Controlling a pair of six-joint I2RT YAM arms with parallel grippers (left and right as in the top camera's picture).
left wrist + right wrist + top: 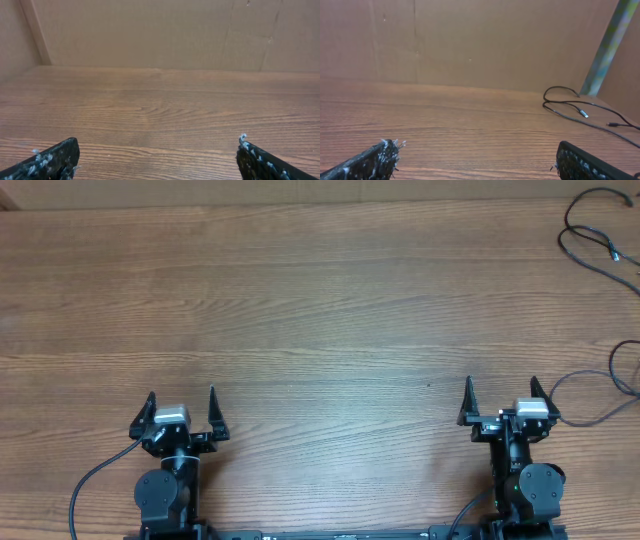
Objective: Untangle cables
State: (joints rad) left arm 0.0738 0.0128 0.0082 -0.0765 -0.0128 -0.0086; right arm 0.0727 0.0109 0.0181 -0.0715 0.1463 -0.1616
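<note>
Far ahead of the right claw (501, 383) and out to its right, we see the cables (590, 230) lying in loose loops on the table (320, 300); whether they knot together we cannot tell from here. That claw gapes wide, gripping nothing. The left claw (181, 393), farther from them, gapes likewise.

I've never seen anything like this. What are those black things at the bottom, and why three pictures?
Those are two robot arms seen from a camera above the table. Each ends in a two-fingered end effector: the left end effector and the right end effector, both open and holding nothing. The other two pictures come from cameras on the wrists, looking forward across the wood. Thin black cables lie loose at the far right of the table, untouched.
</note>
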